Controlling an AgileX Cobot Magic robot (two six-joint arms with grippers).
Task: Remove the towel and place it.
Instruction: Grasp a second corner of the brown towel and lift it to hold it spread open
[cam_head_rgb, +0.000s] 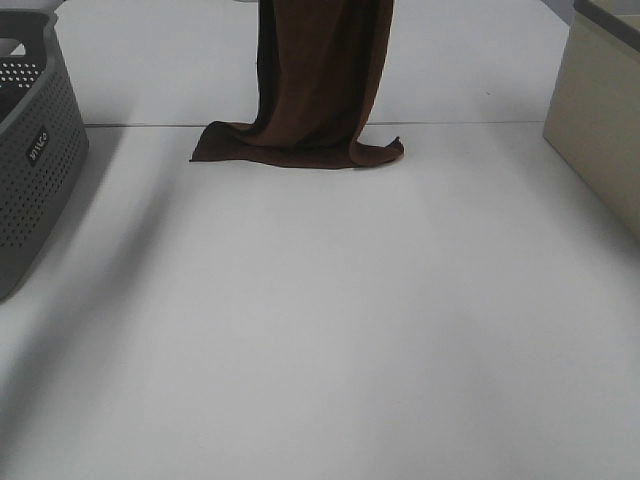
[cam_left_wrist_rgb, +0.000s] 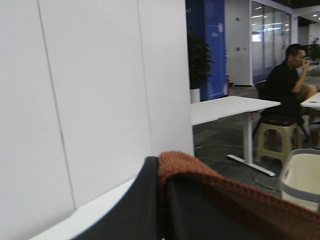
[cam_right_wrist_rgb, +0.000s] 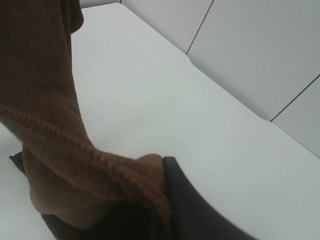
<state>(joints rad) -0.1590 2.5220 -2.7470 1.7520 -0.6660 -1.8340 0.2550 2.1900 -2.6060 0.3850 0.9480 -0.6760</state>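
I have the towel (cam_head_rgb: 322, 85) up in the air between both arms: it hangs as a long dark brown drape from above the top of the high view, and its lower end is bunched in folds on the surface (cam_head_rgb: 320, 330), far back and about midway between the left and right edges, along a thin line that crosses there. The left end effector (cam_left_wrist_rgb: 161, 172) is clenched on a rolled hem of the cloth, dark fingers tight together with brown terry bulging over them. The right end effector (cam_right_wrist_rgb: 159, 200) is likewise clamped on a stitched hem, with the rest of the cloth falling away beneath it toward the surface. By my reading the removal half is done, since none of the towel shows in the grey basket (cam_head_rgb: 35, 170) at the left edge, though I see only part of that basket. What is left is the placing: lowering the cloth, laying it out flat and letting go. The whole near half of the surface looks bare, so I judge there is room to spread it. The basket on the left and a beige bin (cam_head_rgb: 600, 130) at the right edge are both well apart from the hanging cloth, and neither stands in the way. The left wrist view looks out past white wall panels to a seated person (cam_left_wrist_rgb: 287, 75) and a stool (cam_left_wrist_rgb: 277, 135), far from my work.
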